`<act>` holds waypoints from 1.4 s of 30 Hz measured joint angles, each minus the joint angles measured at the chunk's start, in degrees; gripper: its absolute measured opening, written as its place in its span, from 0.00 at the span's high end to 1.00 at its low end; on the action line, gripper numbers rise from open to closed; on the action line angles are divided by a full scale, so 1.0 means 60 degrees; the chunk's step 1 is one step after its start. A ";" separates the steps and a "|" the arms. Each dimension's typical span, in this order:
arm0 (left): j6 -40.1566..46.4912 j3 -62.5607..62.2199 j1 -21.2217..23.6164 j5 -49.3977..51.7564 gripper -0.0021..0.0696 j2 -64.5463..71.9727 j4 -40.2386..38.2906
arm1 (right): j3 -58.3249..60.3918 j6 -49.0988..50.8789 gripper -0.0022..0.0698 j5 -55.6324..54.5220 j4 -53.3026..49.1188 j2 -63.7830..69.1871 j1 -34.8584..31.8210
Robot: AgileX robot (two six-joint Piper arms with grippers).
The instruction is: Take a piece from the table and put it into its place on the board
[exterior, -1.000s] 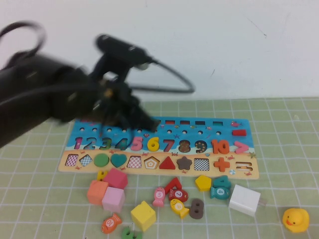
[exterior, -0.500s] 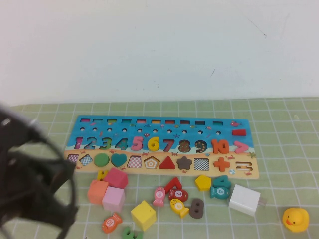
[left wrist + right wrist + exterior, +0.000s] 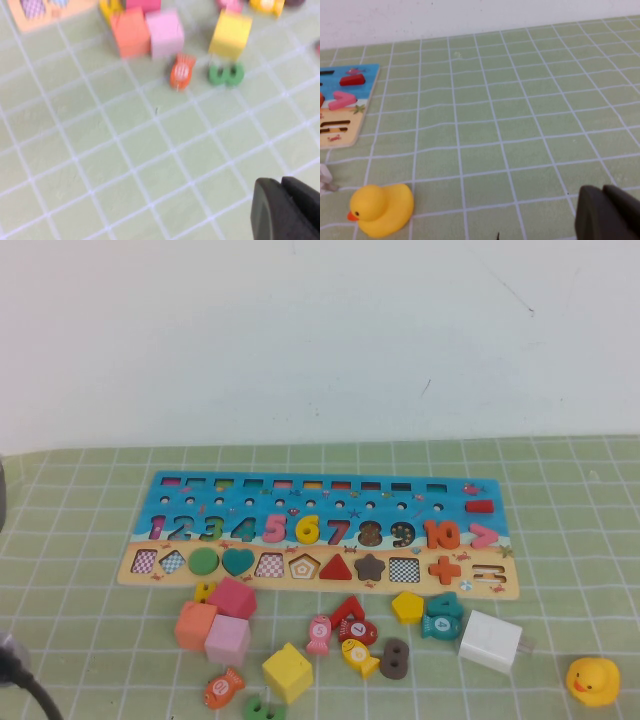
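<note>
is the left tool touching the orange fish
Apart. The left wrist view shows the left tool, shut, over bare cloth, with open grid squares between it and the orange fish.

The right gripper (image 3: 610, 212) hangs above the table (image 3: 530, 115), a yellow duck (image 3: 381, 209) well off to its side, the board (image 3: 345, 105) farther beyond.

Gridded green table (image 3: 560, 500) under board (image 3: 320, 495), scattered blocks

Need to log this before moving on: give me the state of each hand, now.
Left hand: closed, holding nothing, above bare cloth near the green numeral 3.
Right hand: closed, holding nothing, above the cloth near the rubber duck.
</note>
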 joint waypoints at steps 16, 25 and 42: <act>0.0026 0.2980 0.0551 -0.4832 0.97 -0.1727 0.0528 | 0.0000 0.0000 0.97 0.0015 0.0000 0.0000 0.0000; 0.0096 0.6657 0.2927 -0.8767 0.97 -0.4554 0.0564 | 0.0000 0.0000 0.97 0.0036 0.0000 0.0000 0.0000; 0.0081 0.6849 0.4749 -0.6377 0.97 -0.6303 0.0282 | 0.0000 0.0000 0.97 0.0036 0.0000 0.0000 0.0000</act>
